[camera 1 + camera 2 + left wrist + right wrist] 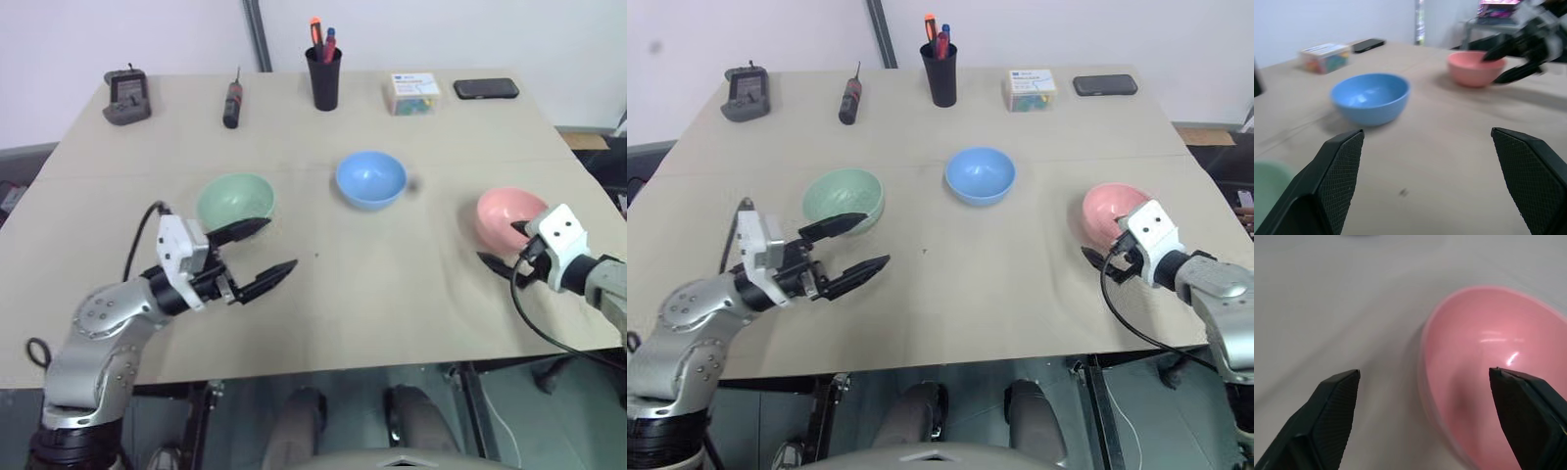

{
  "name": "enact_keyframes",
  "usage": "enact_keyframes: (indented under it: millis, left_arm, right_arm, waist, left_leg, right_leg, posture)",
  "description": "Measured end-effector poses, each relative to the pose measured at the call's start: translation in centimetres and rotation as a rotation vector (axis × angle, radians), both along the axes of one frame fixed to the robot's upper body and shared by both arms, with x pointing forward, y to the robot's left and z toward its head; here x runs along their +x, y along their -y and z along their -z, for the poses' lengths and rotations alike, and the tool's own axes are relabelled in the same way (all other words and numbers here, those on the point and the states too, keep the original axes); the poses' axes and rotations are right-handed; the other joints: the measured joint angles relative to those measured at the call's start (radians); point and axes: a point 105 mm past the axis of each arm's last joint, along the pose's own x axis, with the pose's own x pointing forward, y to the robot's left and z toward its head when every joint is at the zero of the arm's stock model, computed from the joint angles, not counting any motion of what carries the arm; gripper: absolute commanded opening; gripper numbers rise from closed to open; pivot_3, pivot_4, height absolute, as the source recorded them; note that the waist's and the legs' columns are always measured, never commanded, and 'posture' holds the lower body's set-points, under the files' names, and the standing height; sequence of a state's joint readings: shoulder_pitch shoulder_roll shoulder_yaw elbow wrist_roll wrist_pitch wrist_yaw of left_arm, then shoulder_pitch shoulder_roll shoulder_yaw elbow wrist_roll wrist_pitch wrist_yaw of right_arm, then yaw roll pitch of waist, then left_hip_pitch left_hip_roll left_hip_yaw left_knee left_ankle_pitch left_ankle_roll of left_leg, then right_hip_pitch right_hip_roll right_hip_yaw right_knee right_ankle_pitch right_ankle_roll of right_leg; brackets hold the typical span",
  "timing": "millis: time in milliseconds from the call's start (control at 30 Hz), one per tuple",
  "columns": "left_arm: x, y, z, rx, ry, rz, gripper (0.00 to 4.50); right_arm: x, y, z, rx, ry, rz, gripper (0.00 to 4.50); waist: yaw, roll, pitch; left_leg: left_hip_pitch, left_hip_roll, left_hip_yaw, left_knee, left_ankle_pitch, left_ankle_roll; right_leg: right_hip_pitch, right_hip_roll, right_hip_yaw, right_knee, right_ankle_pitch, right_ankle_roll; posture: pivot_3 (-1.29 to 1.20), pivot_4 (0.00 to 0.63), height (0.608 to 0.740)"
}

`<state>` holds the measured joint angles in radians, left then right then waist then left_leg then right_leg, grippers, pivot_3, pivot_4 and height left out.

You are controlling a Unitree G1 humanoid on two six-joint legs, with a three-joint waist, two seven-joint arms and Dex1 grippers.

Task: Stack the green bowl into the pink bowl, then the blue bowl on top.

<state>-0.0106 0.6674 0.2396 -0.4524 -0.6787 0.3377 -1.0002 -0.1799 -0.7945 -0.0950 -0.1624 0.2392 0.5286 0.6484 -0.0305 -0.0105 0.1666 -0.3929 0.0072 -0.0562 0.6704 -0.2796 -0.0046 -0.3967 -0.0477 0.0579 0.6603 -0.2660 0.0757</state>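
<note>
Nothing stacked yet — all three bowls sit apart on the table (411,294): green bowl (235,201) toward the left, blue bowl (370,178) mid-table, pink bowl (507,215) at the right. Left gripper (263,250) spread wide and empty just beside the green rim; right gripper (502,247) also parted, straddling the pink bowl's near rim without pinching it. Both stacking steps left — green into pink first.

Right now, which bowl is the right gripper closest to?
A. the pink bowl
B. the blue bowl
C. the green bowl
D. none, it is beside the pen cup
A: the right gripper stands open at the pink bowl, one finger over its rim and one outside; the green bowl and the blue bowl lie further left.
</note>
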Motion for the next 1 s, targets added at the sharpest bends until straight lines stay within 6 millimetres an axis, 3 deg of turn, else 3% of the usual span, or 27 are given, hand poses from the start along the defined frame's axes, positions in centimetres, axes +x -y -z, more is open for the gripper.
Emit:
enact_keyframes:
  millis: [67,100,167,233,267,333,400,500,600,667,833,900,933,1000]
  left_arm:
    - [-0.3,0.3,-0.4,-0.017,-0.003,0.049,4.5]
    - [-0.4,0.4,-0.5,-0.03,-0.011,0.068,4.5]
    - [-0.6,0.6,-0.8,-0.046,-0.022,0.094,4.5]
    - [-0.6,0.6,-0.9,-0.058,-0.032,0.102,4.5]
    - [-0.6,0.6,-0.9,-0.059,-0.034,0.104,4.5]
    - [-0.7,0.6,-0.9,-0.063,-0.036,0.106,4.5]
    - [-0.7,0.6,-0.8,-0.063,-0.039,0.105,4.5]
    - [-0.7,0.5,-0.6,-0.063,-0.046,0.097,4.5]
    - [-0.7,0.2,-0.2,-0.062,-0.06,0.07,4.5]
    - [-0.7,0.0,0.0,-0.067,-0.067,0.047,4.5]
    - [-0.7,-0.7,0.2,-0.068,-0.072,0.002,4.5]
    - [-0.7,-0.8,0.2,-0.067,-0.07,-0.008,4.5]
    - [-0.7,-0.8,0.2,-0.067,-0.069,-0.012,4.5]
    - [-0.6,-1.0,0.1,-0.068,-0.065,-0.025,4.5]
  right_arm:
    - [0.4,0.3,0.2,0.004,-0.005,0.008,2.67]
    - [0.6,0.3,0.2,0.004,-0.004,0.008,2.45]
    - [0.7,0.3,0.1,0.0,0.002,-0.001,1.29]
    - [0.6,0.2,0.1,0.0,-0.002,-0.009,0.65]
    - [0.6,0.2,0.2,0.002,-0.004,-0.014,0.03]
    - [0.4,-0.3,0.1,0.008,-0.01,-0.036,0.03]
    - [-0.5,-2.1,-0.2,0.035,-0.024,-0.119,0.03]
    - [-3.4,-7.6,-0.5,0.064,-0.058,-0.356,0.03]
    - [-5.0,-11.7,-0.3,0.08,-0.059,-0.486,0.03]
    - [-5.0,-14.9,-0.1,0.109,-0.04,-0.547,0.03]
    - [-4.0,-18.6,1.0,0.029,-0.005,-0.626,0.03]
    - [-3.3,-19.1,0.9,0.016,0.011,-0.635,0.77]
    - [-3.1,-19.3,0.9,0.019,0.011,-0.633,0.82]
    - [-2.2,-19.6,1.5,0.042,-0.017,-0.615,1.41]
  waist:
    - [0.001,0.0,0.0]
    - [0.001,0.0,0.0]
    - [0.001,0.0,0.0]
    - [0.0,0.0,0.0]
    - [0.0,0.0,0.0]
    - [0.0,0.0,0.0]
    - [-0.001,0.0,0.0]
    - [-0.006,0.0,0.0]
    - [-0.006,0.0,0.0]
    - [-0.009,0.0,0.0]
    - [-0.004,0.0,0.0]
    - [-0.005,-0.001,0.0]
    - [-0.005,-0.001,-0.001]
    - [-0.006,-0.001,0.0]
  left_leg:
    - [0.0,0.0,0.0,0.0,0.0,0.0]
    - [0.0,0.0,0.0,0.0,0.0,0.0]
    - [0.0,0.0,0.0,0.0,0.0,0.0]
    - [0.0,0.0,-0.001,0.0,0.0,0.0]
    - [0.0,0.0,-0.002,0.0,0.0,0.0]
    - [0.0,0.0,-0.002,0.0,0.0,0.0]
    - [0.0,0.0,-0.003,0.0,0.0,0.0]
    - [0.0,0.001,-0.004,0.0,0.0,0.0]
    - [0.0,0.001,-0.004,0.001,0.0,0.0]
    - [0.001,0.001,-0.004,0.002,0.0,0.0]
    - [0.001,0.0,-0.005,0.002,0.0,0.0]
    - [0.001,0.0,-0.005,0.002,0.0,0.0]
    - [0.001,0.0,-0.005,0.002,0.0,0.0]
    - [0.001,0.0,-0.005,0.002,0.0,0.0]
  right_leg:
    - [0.0,0.0,0.0,0.0,0.0,0.0]
    - [0.0,0.0,0.0,0.0,0.0,0.0]
    - [0.0,0.0,0.0,0.0,0.0,0.0]
    - [0.0,0.0,0.0,0.0,0.0,0.0]
    - [0.0,0.0,0.0,0.0,0.0,0.0]
    - [0.0,0.0,0.0,0.0,0.0,0.0]
    - [0.0,0.0,0.0,0.001,0.0,0.0]
    - [0.0,0.001,-0.001,0.001,0.0,0.0]
    - [0.0,0.001,-0.001,0.001,0.0,0.0]
    - [0.0,0.001,0.0,0.002,0.0,0.0]
    - [0.0,0.0,-0.001,0.001,0.0,0.0]
    - [0.0,0.0,-0.001,0.001,0.0,0.0]
    - [0.0,0.0,-0.002,0.001,0.0,0.0]
    - [0.0,0.0,-0.002,0.002,0.0,0.0]
  posture:
    - [0.0,0.15,0.74]
    - [0.0,0.15,0.74]
    - [0.0,0.15,0.74]
    - [0.0,0.15,0.74]
    - [0.0,0.15,0.74]
    - [0.0,0.15,0.74]
    - [0.0,0.15,0.74]
    - [0.0,0.15,0.74]
    - [0.0,0.15,0.74]
    - [0.0,0.15,0.74]
    - [0.0,0.15,0.74]
    - [0.0,0.15,0.74]
    - [0.0,0.15,0.74]
    - [0.0,0.15,0.74]
